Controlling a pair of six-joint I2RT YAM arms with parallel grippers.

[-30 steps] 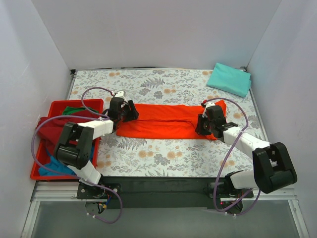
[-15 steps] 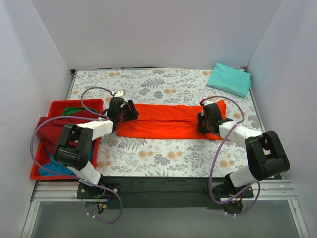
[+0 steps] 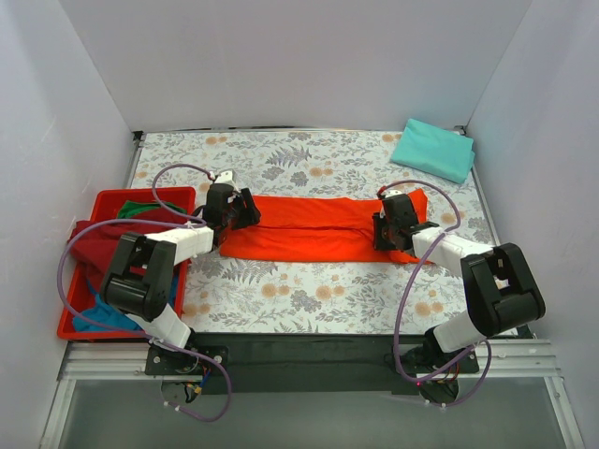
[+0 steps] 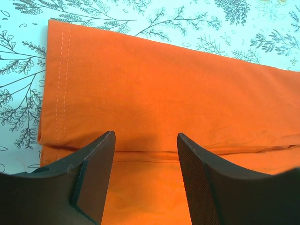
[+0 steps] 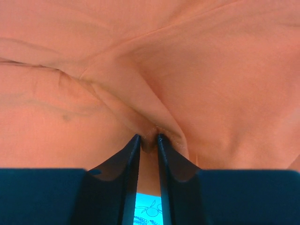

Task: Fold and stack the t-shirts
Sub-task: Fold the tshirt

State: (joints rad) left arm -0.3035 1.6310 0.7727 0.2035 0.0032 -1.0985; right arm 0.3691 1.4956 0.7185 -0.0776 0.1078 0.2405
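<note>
Overhead looks down; close wrist views, seemingly, share orange t-shirt (image 3: 309, 229)

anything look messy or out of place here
Mostly tidy. The maroon shirt hangs over the left rim of the red tray instead of lying inside. The orange shirt is puckered into creases where the right gripper pinches it. The left gripper is open over its flat, hemmed end.

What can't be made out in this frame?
Right wrist view: how many layers of the orange shirt the right gripper pinches; the bunched fold hides this.
Left wrist view: whether the open left gripper touches the cloth; no side angle.
Top view: how many shirts lie in the red tray; the maroon shirt and left arm cover them.
</note>
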